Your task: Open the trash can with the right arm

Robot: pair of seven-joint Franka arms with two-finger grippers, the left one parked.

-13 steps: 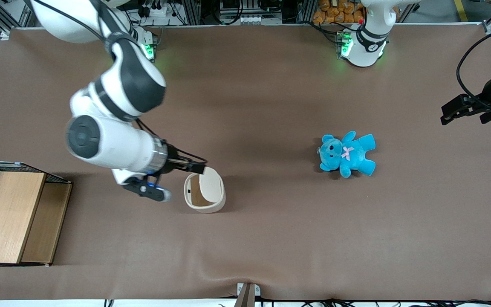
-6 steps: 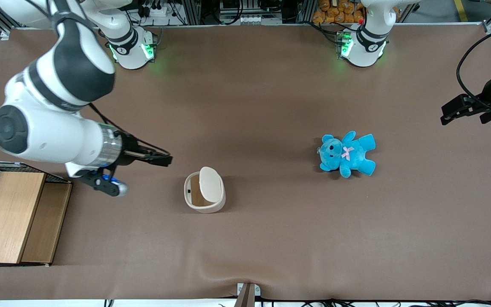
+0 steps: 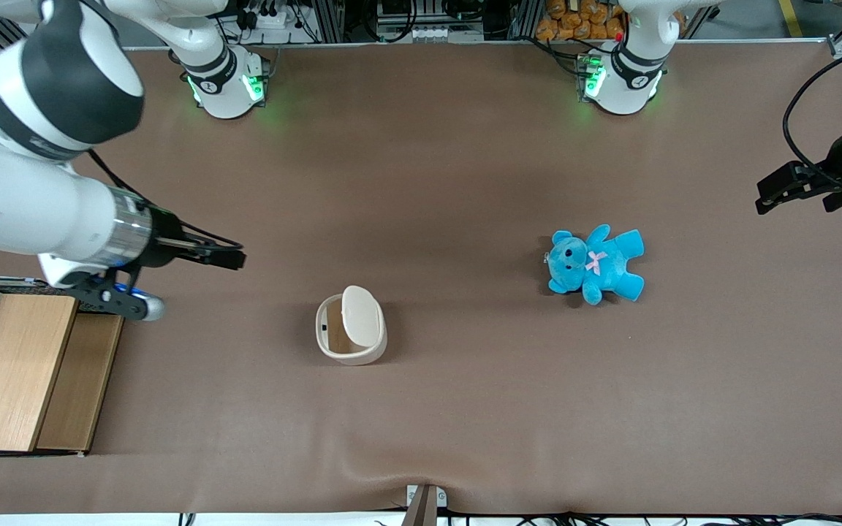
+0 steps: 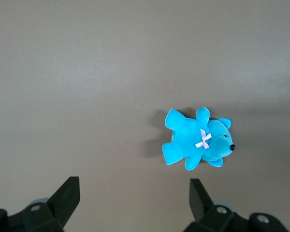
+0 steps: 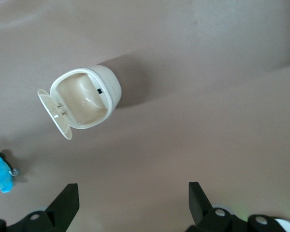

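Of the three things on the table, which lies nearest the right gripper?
The wooden box, just nearer the camera than the gripper; the trash can and teddy lie farther off.

You find no readable text, label, brand or number anywhere: not on the trash can (image 3: 351, 326), gripper (image 3: 234, 258), teddy (image 3: 596, 265) or wooden box (image 3: 26, 371).

blue teddy bear (image 3: 595, 264): on counter (image 3: 465, 402), well apart from tool (image 3: 234, 257) | wooden mesh box (image 3: 23, 369): near tool
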